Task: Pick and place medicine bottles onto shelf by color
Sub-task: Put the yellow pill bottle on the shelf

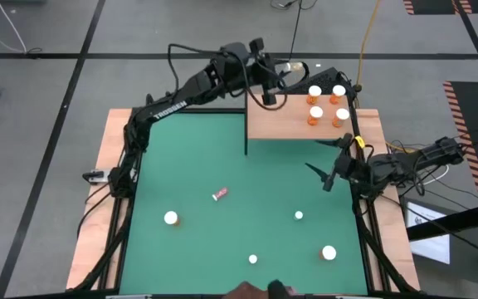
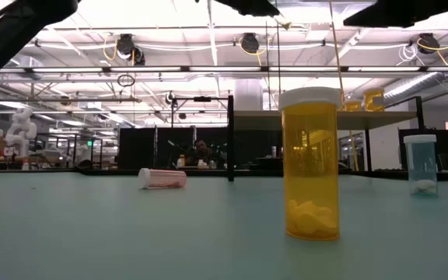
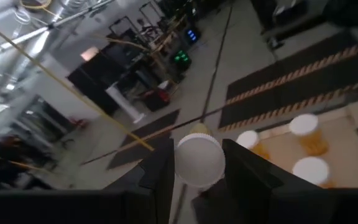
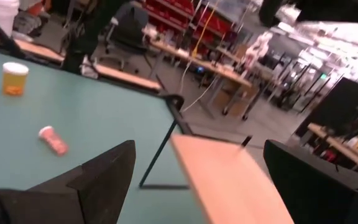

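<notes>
The left gripper (image 3: 197, 171) is closed on a white-capped bottle (image 3: 199, 160) above the shelf's (image 1: 285, 126) far edge, beside four bottles (image 1: 326, 104) standing near its far right corner. The right gripper (image 1: 329, 162) waits wide open and empty at the mat's (image 1: 189, 166) right edge.

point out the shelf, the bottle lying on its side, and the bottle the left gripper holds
shelf (image 1: 276, 124): high view, bare wood.
bottle lying on its side (image 1: 220, 194): high view, its body.
bottle in the left gripper (image 3: 199, 160): left wrist view, white cap.
</notes>
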`<action>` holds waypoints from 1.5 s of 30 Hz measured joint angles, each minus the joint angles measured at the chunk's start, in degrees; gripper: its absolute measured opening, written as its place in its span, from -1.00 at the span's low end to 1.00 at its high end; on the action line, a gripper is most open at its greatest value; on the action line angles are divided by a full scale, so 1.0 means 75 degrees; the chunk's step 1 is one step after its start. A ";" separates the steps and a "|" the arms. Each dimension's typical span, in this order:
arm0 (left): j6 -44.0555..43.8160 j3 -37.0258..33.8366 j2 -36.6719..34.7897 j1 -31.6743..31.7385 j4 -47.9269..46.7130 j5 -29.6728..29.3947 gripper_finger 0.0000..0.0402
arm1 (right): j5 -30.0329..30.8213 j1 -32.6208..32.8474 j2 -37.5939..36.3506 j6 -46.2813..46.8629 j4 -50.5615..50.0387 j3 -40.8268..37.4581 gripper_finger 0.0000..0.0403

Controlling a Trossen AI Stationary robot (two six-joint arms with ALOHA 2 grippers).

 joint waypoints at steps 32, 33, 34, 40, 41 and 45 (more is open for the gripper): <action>-0.0313 0.0000 0.0000 -0.1478 -0.6252 0.0217 -0.37 | -0.2132 -0.2401 0.3606 0.1713 0.2975 0.1005 0.73; -0.0315 0.0000 0.0000 -0.1535 -0.6326 0.0132 -0.37 | -0.2534 -0.2527 0.3712 0.1845 0.2985 0.1008 0.73; -0.0315 0.0000 0.0000 -0.1595 -0.6407 0.0063 -0.37 | -0.2847 -0.2644 0.3817 0.1972 0.3014 0.1008 0.73; -0.0489 0.0000 0.0000 -0.1885 -0.6577 -0.0005 -0.37 | -0.3437 -0.3175 0.4310 0.2642 0.2823 0.1014 0.73; -0.0542 0.0000 0.0000 -0.1912 -0.6574 -0.0010 -0.37 | -0.3674 -0.3257 0.4403 0.2789 0.2814 0.1014 0.73; -0.0637 0.0000 0.0000 -0.2012 -0.6568 -0.0019 -0.37 | -0.4966 -0.3473 0.4888 0.3246 0.2916 0.1017 0.73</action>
